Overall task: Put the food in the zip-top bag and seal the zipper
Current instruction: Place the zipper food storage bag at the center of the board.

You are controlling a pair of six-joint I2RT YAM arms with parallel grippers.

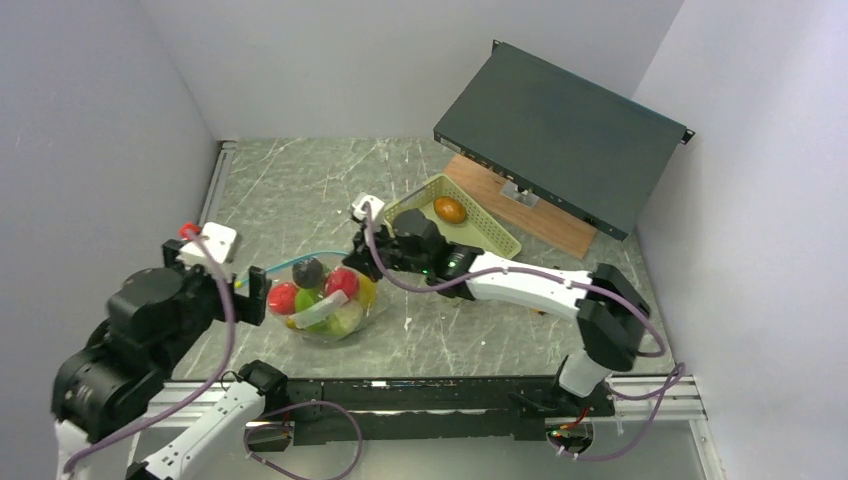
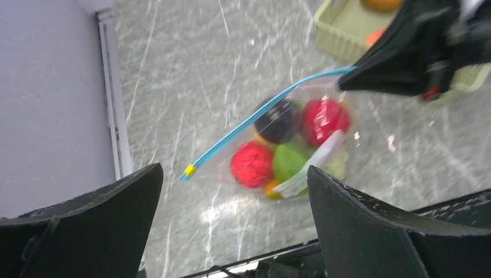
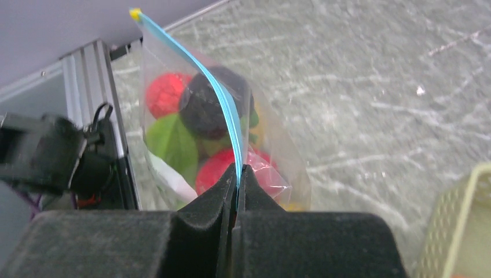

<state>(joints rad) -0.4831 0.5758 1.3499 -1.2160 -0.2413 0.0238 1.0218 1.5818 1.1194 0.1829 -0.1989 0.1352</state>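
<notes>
zip-top bag (image 1: 350, 322) is left of centre in the top view, its bottom apparently resting on the table (image 1: 300, 180). it bulges with food (image 1: 341, 282): red, green, yellow and one dark piece show through the clear plastic. the zipper (image 3: 224, 101) rises up and left from the right gripper (image 3: 237, 171), whose jaws are pinched tight on the teal strip. a yellow end piece (image 3: 135, 13) sits at the strip's free end, upper left of the right wrist view. cannot tell if the strip is sealed along its length. left gripper (image 2: 234, 172) is spread wide and holds nothing; the bag lies beyond its fingers, apart from them.

the table is grey-green, stone-look, with pale scratch-like veins and a glossy glare low in the left wrist view. a pale green slatted basket (image 1: 497, 238) sits just right of centre in the top view, with an orange-brown food piece (image 1: 449, 209) inside. in the upper right a dark flat metal case (image 1: 560, 130) tilts over a wooden board (image 1: 545, 225). a metal rail (image 1: 213, 185) runs along the table's left edge. plain pale grey-lilac walls (image 1: 90, 130) close the left, back and right.
</notes>
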